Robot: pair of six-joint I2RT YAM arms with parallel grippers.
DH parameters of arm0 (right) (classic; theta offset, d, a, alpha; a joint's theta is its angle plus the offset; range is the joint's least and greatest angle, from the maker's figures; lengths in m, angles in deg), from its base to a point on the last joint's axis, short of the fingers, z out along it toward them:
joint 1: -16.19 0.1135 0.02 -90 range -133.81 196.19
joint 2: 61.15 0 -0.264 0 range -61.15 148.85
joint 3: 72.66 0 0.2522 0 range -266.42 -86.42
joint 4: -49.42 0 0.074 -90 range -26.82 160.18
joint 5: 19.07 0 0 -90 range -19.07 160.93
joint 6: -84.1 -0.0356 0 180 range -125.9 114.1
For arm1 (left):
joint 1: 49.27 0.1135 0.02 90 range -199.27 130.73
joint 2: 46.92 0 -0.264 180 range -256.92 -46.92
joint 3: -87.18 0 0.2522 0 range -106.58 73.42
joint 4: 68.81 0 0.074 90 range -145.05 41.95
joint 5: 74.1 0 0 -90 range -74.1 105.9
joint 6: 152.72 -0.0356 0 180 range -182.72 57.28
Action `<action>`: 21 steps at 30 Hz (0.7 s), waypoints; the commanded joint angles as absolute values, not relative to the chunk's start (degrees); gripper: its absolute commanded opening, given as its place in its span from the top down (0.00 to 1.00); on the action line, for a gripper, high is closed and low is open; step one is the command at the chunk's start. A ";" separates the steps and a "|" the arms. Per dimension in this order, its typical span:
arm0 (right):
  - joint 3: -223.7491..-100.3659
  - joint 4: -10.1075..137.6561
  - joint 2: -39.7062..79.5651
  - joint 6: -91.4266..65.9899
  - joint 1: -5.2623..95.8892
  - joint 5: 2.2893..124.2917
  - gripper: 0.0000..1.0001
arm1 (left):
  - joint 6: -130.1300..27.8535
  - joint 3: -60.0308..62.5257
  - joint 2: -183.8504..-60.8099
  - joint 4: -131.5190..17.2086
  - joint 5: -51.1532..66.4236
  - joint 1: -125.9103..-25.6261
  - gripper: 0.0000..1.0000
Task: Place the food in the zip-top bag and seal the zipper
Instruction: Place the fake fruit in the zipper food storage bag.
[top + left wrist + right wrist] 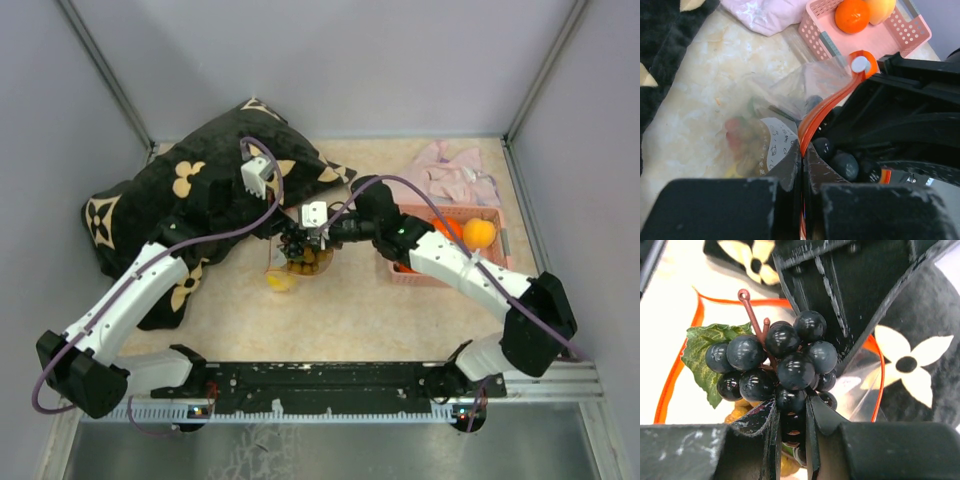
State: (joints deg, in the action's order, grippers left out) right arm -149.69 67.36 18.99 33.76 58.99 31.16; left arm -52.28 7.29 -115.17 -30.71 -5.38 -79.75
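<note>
Our left pincer (801, 157) clenches the zipper (830, 102); our right pincer (791, 412) grips the dark grapes (792, 371). Print on the zip-top bag (790, 87) is too small to read.

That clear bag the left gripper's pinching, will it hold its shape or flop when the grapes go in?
Probably floppy: the bag looks thin and crumpled, its orange strip bowing from the left gripper. Likely light; the grapes could drag it sideways.

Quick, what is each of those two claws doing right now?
The left gripper is closed, pinching the zipper.
The right gripper is closed, holding the dark grapes.
</note>
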 commanded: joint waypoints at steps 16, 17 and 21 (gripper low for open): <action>-146.71 55.76 24.48 43.86 61.17 48.32 0.93 | -52.53 7.50 -115.60 -33.66 -11.18 -80.93 1.00; -146.76 55.11 24.72 44.31 61.56 48.79 0.92 | -52.57 7.54 -115.65 -33.61 -11.02 -80.96 1.00; -147.82 55.59 26.28 47.02 63.22 51.36 0.87 | -52.70 7.52 -115.65 -33.63 -10.91 -81.09 1.00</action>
State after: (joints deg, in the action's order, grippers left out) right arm -146.43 61.46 25.04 43.31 61.44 48.04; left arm -52.50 7.57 -115.83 -30.67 -8.14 -80.29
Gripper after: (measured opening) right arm 0.185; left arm 0.008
